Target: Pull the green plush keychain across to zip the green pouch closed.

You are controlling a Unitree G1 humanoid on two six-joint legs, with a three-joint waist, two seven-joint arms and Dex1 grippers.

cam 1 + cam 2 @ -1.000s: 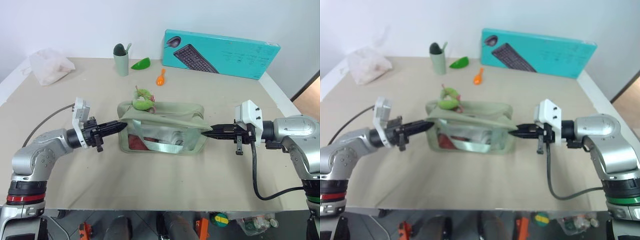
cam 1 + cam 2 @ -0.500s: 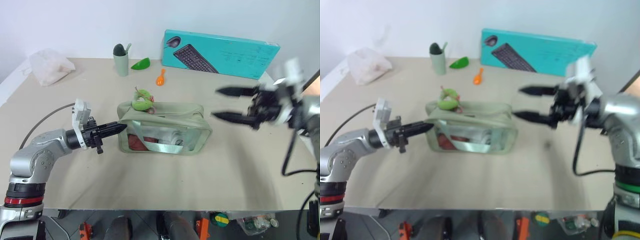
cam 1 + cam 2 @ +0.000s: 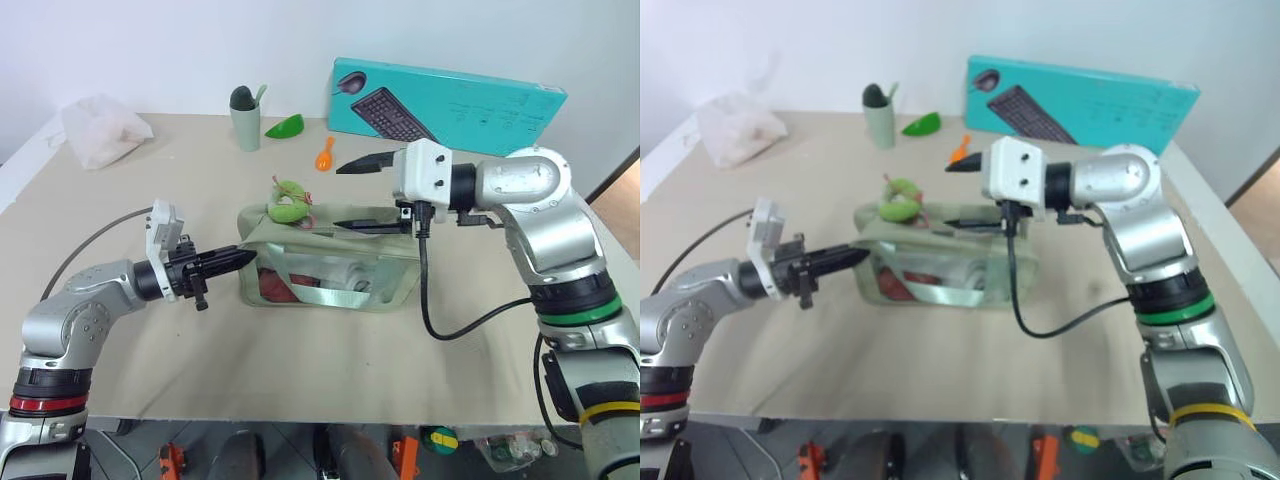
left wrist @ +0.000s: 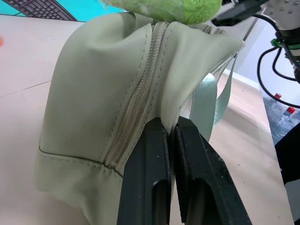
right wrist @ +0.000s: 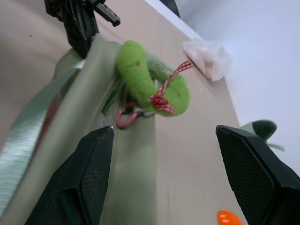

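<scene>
While the green pouch [image 3: 325, 262] is lying near the middle of the surface [image 3: 300, 370], I am keeping my left claw [image 3: 240, 259] pinched shut on the fabric at its left end, beside the zipper. The wrist view is showing both fingers [image 4: 150, 183] pressed together over a fold of the pale green cloth. My right claw [image 3: 352, 195] is standing wide open above the top of the pouch, holding nothing, with one finger just over the zipper line and the other raised clear. The green plush keychain [image 3: 287, 200] is resting at the pouch's left top edge, curled like a ring, with a red checked ribbon [image 5: 166, 89] tied around it.
</scene>
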